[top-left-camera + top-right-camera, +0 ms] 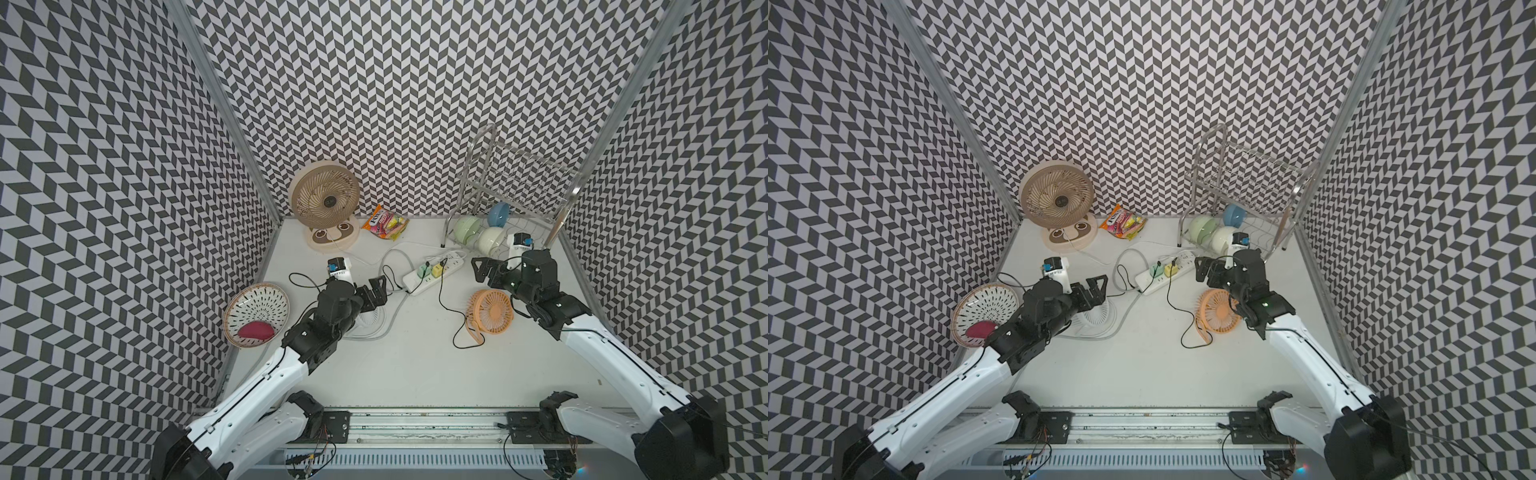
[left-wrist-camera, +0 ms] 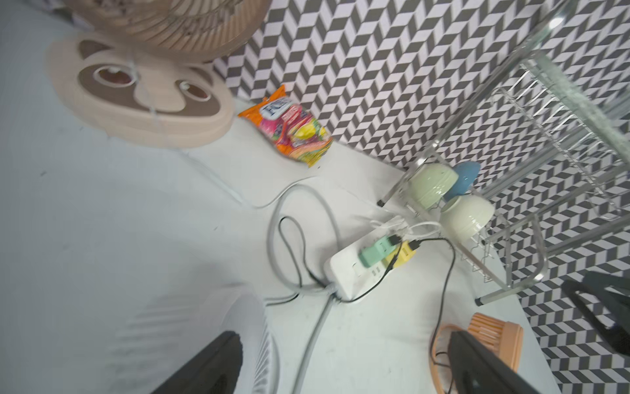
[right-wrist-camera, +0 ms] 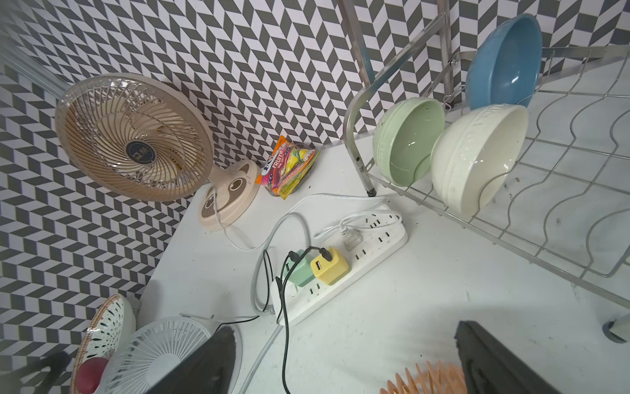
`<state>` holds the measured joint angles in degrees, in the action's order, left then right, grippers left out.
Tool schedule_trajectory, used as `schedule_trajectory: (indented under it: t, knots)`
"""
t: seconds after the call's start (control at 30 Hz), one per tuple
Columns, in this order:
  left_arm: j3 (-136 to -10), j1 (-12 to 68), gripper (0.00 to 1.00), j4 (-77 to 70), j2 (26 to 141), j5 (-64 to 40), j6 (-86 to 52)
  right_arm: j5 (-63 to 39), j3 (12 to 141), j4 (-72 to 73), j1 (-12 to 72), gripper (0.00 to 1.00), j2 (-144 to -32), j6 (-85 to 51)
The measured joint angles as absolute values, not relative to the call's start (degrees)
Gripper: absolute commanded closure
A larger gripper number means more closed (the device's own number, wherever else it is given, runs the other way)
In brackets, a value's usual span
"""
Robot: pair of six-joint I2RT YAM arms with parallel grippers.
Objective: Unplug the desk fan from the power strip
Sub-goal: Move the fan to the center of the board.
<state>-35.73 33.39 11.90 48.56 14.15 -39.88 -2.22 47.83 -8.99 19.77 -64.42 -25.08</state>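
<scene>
The long flat white power strip [image 1: 432,272] lay slantwise on the white desk [image 1: 415,365], toward the back, its thick pale grey cord [image 2: 315,336] trailing off toward the left arm. Only the right wrist view showed its sockets plainly. There a mint-green adapter [image 3: 301,274] and a yellow adapter [image 3: 332,269] sat side by side, each with a black cable. A flat white plug [image 3: 353,238] on a looped white cord sat further along, and whether it was fully pushed in could not be told. Both top views showed the two arms flanking the strip. The left jaws were wide open and empty just beside its cord end, and the right jaws were equally open and empty near its far end. Black-and-white chevron walls [image 1: 395,104] closed three sides. The round beige desk fan [image 1: 325,201] stood in the back corner. A small white fan [image 1: 1096,319] was mostly hidden under the left arm, and the left wrist view was blurred
</scene>
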Motion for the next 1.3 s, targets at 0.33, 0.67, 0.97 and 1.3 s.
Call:
schedule_trajectory:
  t: [0.33, 0.67, 0.97, 1.3]
  knots:
    - [-29.7, 33.4, 0.0, 16.0, 49.7, 15.1, -43.4, -1.8, 47.8, -9.0, 20.1, 0.0, -66.4, -24.3]
    - [-29.4, 33.4, 0.08, 16.0, 54.8, 17.1, -43.7, -1.1, 47.8, -9.0, 20.1, 0.0, -66.4, -23.3]
    - [-29.3, 31.6, 0.21, 15.1, 55.8, 19.2, -42.5, -1.1, 47.8, -9.0, 20.1, 0.0, -66.4, -23.1]
    - [-29.3, 24.5, 0.35, 10.8, 58.2, 14.9, -39.4, -1.1, 47.9, -9.0, 20.1, 0.0, -66.4, -22.9]
